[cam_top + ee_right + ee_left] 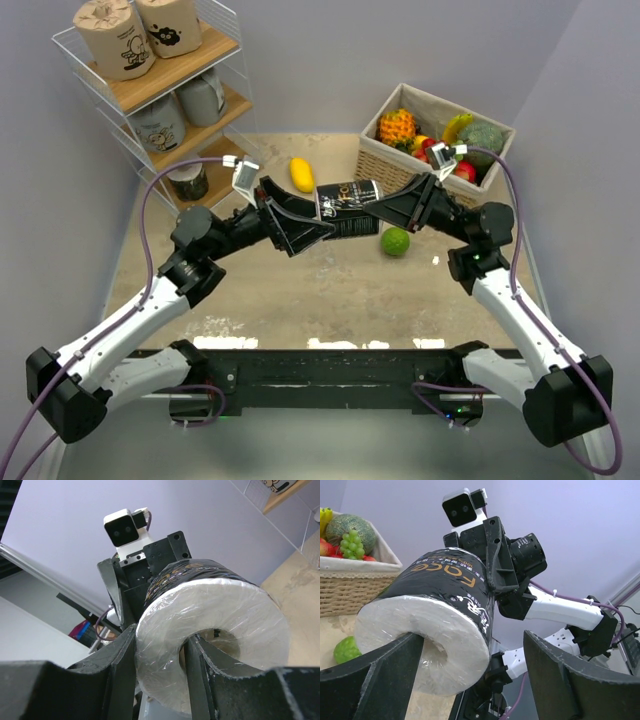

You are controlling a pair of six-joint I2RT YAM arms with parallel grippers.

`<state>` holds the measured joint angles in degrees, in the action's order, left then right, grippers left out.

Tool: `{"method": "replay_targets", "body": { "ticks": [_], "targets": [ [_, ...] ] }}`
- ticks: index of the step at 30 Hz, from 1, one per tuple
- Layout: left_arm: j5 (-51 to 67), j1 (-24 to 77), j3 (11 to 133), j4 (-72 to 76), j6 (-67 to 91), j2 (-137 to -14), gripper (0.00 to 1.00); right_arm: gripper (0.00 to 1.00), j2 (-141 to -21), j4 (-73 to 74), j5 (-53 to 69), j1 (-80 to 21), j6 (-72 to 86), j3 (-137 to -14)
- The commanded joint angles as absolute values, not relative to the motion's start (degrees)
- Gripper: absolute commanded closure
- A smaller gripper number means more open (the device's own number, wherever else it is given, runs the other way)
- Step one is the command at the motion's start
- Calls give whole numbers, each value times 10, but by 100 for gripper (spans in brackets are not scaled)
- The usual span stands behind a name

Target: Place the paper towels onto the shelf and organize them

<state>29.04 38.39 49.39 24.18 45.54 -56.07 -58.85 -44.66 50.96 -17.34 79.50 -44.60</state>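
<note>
A black-wrapped paper towel roll (pixel 347 208) hangs in mid-air over the table's middle, lying on its side between both arms. My right gripper (pixel 378 207) is shut on its right end. In the right wrist view one finger sits inside the core hole and the other presses the outside of the roll (pixel 215 600), so the gripper (pixel 161 637) pinches the wall. My left gripper (pixel 325 215) is open around the left end. In the left wrist view one finger lies at the core hole of the roll (pixel 445 590) and the other stands well apart. The shelf (pixel 140 88) at the back left holds several rolls.
Two tan rolls (pixel 112 35) stand on the top board, pale grey ones (pixel 160 122) on the middle board and a dark one (pixel 188 180) at the bottom. A wicker fruit basket (pixel 415 165) is at the back right. A mango (pixel 301 173) and a lime (pixel 395 241) lie on the table.
</note>
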Motion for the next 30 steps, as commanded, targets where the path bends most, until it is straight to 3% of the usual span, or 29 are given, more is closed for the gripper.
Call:
{"method": "replay_targets", "body": {
  "ticks": [1, 6, 14, 18, 23, 30],
  "targets": [
    [316, 382, 494, 292, 472, -576, 17, 64, -584, -494, 507, -181, 806, -437],
    [319, 383, 481, 307, 475, -577, 27, 64, -583, -470, 507, -183, 791, -426],
    [324, 382, 479, 308, 471, -577, 58, 53, -567, -375, 491, -184, 729, -428],
    [325, 382, 476, 302, 464, -565, 61, 46, -556, -353, 486, -183, 725, -433],
    [301, 381, 487, 242, 425, -536, 62, 29, -533, -248, 459, -182, 658, -464],
    [206, 381, 545, 46, 322, -508, 62, 19, -475, 98, 285, -182, 507, -567]
  ]
}}
